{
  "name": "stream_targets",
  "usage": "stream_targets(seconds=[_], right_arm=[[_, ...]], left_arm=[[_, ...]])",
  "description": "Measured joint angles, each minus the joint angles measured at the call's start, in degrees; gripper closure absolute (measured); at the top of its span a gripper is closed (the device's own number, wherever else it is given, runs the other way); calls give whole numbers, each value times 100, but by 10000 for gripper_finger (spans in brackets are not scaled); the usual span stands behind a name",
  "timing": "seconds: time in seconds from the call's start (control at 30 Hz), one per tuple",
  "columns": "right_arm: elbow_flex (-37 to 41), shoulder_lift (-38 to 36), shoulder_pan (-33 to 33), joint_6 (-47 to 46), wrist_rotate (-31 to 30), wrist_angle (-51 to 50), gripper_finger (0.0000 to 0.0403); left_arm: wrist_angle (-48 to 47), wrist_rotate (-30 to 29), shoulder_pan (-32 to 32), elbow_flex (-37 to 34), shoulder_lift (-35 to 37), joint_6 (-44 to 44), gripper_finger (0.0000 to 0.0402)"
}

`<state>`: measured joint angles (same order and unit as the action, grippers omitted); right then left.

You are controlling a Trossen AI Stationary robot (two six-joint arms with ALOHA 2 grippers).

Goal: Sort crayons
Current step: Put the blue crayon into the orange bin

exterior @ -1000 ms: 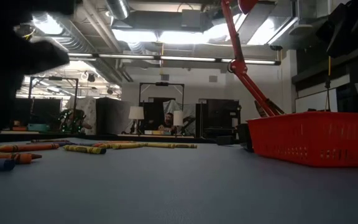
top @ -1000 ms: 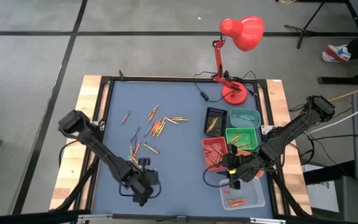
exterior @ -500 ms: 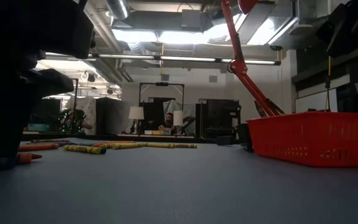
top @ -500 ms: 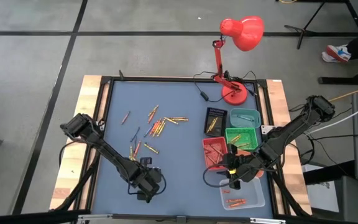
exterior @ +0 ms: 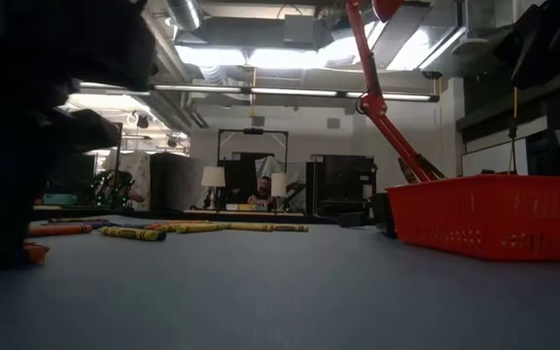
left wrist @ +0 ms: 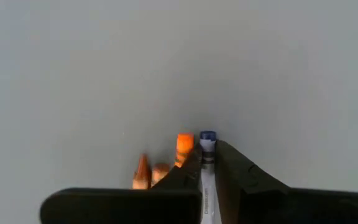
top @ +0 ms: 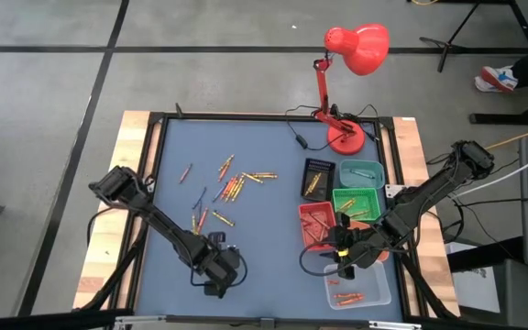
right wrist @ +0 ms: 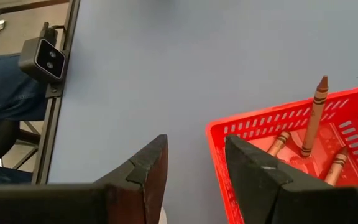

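Crayons lie scattered on the blue mat, a cluster at mid-table [top: 235, 183] and a few nearer [top: 202, 220]; they also show in the low view [exterior: 134, 232]. My left gripper [top: 216, 266] is low over the mat's near left part, shut on a blue crayon [left wrist: 206, 149]. Orange crayons [left wrist: 183, 147] lie right beside its fingers. My right gripper [top: 342, 257] is open and empty, at the near edge of the red tray [top: 317, 225], which holds a few crayons [right wrist: 317, 112]. My left gripper pinches the blue crayon between its two fingers, which lie along it. The crayon's blue end [left wrist: 207, 138] sticks out past the fingertips. Whether the crayon is clear of the mat I cannot tell.
A black tray [top: 317, 177], a teal tray [top: 360, 171] and a green tray [top: 356, 202] stand beyond the red one. A clear container [top: 357, 286] with orange crayons sits at the near right. A red desk lamp [top: 346, 137] stands at the far edge.
My left gripper has gone a little toward the table's right edge and stands low over the near crayons. In the low view it now covers the blue crayon that lay bare on the mat.
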<state>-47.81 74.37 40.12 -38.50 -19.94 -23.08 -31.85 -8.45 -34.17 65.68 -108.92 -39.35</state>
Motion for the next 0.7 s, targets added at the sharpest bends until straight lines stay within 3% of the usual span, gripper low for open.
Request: stream_targets(seconds=[0.23,0.7], right_arm=[[0,0,0,0,-2,84,244],[0,0,0,0,-59,93,244]], left_arm=[[736,-147,396,-4,-42,290,394],[3189,-1055,1558,-6,-36,2385,393]])
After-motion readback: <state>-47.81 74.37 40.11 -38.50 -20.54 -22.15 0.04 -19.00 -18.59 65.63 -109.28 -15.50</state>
